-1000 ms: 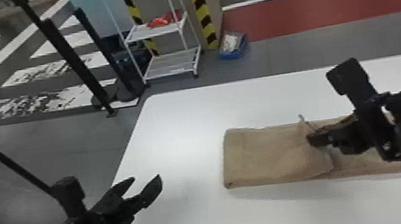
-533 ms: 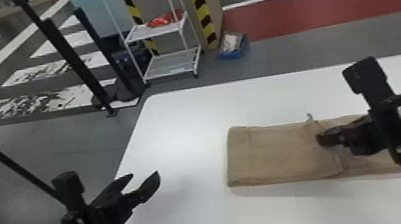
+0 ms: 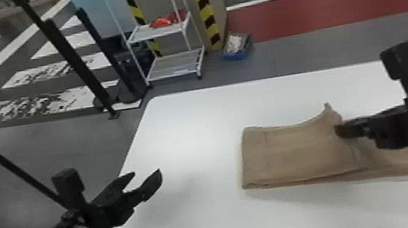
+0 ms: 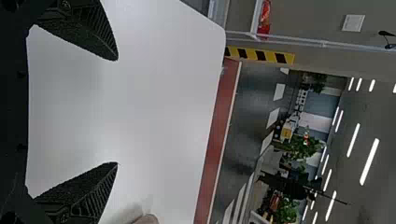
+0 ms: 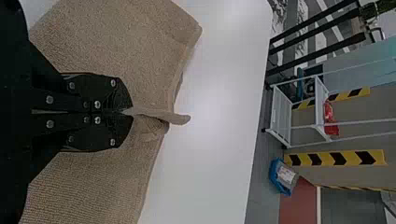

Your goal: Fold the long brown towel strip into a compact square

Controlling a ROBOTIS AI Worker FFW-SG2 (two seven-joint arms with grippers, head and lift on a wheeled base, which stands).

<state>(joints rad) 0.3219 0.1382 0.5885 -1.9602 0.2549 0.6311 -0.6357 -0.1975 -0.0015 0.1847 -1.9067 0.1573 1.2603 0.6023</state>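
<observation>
The brown towel lies lengthwise on the white table, its left part folded over in layers and its right part running under the right arm. My right gripper is over the middle of the strip. In the right wrist view, the right gripper is shut on the end of the towel's upper layer, pinching up a raised ridge. My left gripper stands open over the table's left edge, away from the towel. Seen in the left wrist view, the left gripper has bare table between its spread fingers.
The white table has bare surface left of the towel and along its front. Behind it on the floor stand a white wire shelf and a blue bin. Black posts rise beyond the table's left side.
The right gripper kept moving right. The towel's pinched far corner now stands up higher, and its upper layer looks more lifted. The left arm has barely moved.
</observation>
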